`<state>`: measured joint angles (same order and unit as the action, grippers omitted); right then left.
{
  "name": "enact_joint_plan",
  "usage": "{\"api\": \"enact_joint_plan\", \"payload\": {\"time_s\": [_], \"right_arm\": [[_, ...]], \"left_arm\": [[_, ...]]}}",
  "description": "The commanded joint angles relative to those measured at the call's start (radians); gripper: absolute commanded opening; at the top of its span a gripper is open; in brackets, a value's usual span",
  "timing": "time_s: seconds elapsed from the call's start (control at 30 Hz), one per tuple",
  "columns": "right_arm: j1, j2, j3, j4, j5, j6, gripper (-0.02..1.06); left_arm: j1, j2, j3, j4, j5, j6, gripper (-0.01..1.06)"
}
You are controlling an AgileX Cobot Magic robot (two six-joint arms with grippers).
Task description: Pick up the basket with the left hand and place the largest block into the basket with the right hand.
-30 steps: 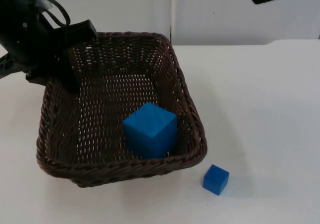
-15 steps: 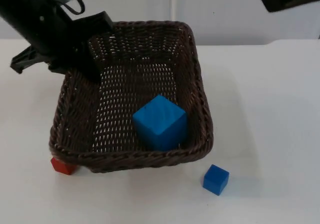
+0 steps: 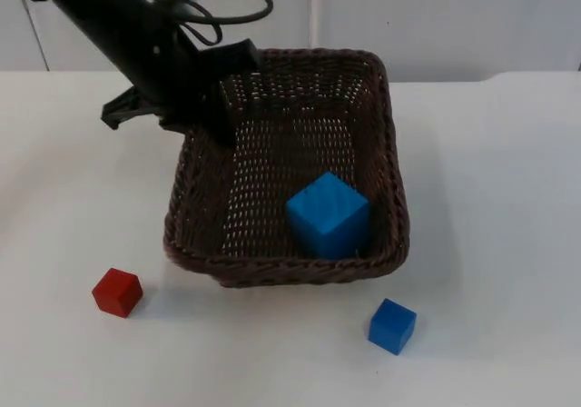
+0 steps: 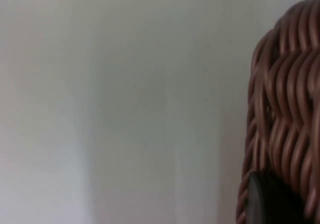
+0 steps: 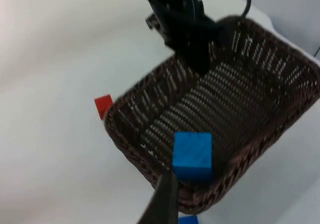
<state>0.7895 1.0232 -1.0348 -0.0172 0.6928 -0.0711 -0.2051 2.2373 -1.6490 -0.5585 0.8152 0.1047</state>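
A dark brown wicker basket (image 3: 397, 198) hangs in the middle of the top view, tilted a little. My left gripper (image 3: 213, 121) is shut on its back left rim. The large blue block (image 3: 329, 214) lies inside the basket against the front wall. In the left wrist view the woven basket rim (image 4: 280, 109) is close up, with a black fingertip (image 4: 272, 199) against it. My right gripper (image 5: 165, 201) is high above the table and looks down on the basket (image 5: 135, 149), the large blue block (image 5: 192, 155) and the left gripper (image 5: 192, 49).
A small blue block (image 3: 392, 325) lies on the white table just in front of the basket's right corner. A small red block (image 3: 117, 292) lies at the front left, also seen as the red block (image 5: 103, 105) beside the basket. The grey wall stands behind.
The left arm has carried the basket, with the large blue block in it, to the right. The red block has come into sight. The right arm has left the top view's upper right corner.
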Motion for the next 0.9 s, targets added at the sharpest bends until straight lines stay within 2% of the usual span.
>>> {"api": "enact_joint_plan", "payload": {"time_s": [0.0,0.1,0.37,0.47,0.5,0.57,0.63,0.7,0.73,0.8,0.87], "right_arm": [[-0.001,-0.022,0.003,0.0,-0.009,0.004,0.76],[-0.001,-0.044,0.01,0.0,-0.011,0.008,0.76],[-0.001,-0.051,0.067,-0.002,-0.034,0.008,0.76],[-0.001,-0.051,0.075,-0.004,-0.041,0.008,0.76],[-0.001,-0.051,0.077,-0.004,-0.043,0.008,0.76],[-0.001,-0.051,0.077,-0.004,-0.043,0.008,0.76],[-0.001,-0.051,0.077,-0.006,-0.047,0.008,0.76],[-0.001,-0.051,0.077,-0.006,-0.051,0.008,0.76],[-0.001,-0.051,0.077,-0.006,-0.051,0.008,0.76],[-0.001,-0.051,0.077,-0.006,-0.053,0.008,0.76],[-0.001,-0.051,0.077,-0.007,-0.053,0.008,0.76]], "left_arm": [[-0.006,0.016,-0.036,-0.041,0.0,-0.004,0.0],[-0.006,0.074,-0.084,-0.043,-0.008,-0.004,0.0],[-0.006,0.1,-0.084,-0.055,-0.036,0.027,0.0],[-0.006,0.1,-0.084,-0.055,-0.039,0.03,0.04],[-0.006,0.1,-0.084,-0.057,-0.039,0.03,0.13],[-0.006,0.1,-0.084,-0.057,-0.039,0.03,0.17],[-0.006,0.1,-0.084,-0.057,-0.039,0.03,0.43],[-0.006,0.1,-0.084,-0.057,-0.036,0.02,0.61],[-0.006,0.1,-0.084,-0.057,-0.036,0.02,0.61],[-0.006,0.097,-0.084,-0.057,-0.028,0.018,0.76],[-0.004,0.091,-0.084,-0.053,-0.026,0.018,0.85]]}}
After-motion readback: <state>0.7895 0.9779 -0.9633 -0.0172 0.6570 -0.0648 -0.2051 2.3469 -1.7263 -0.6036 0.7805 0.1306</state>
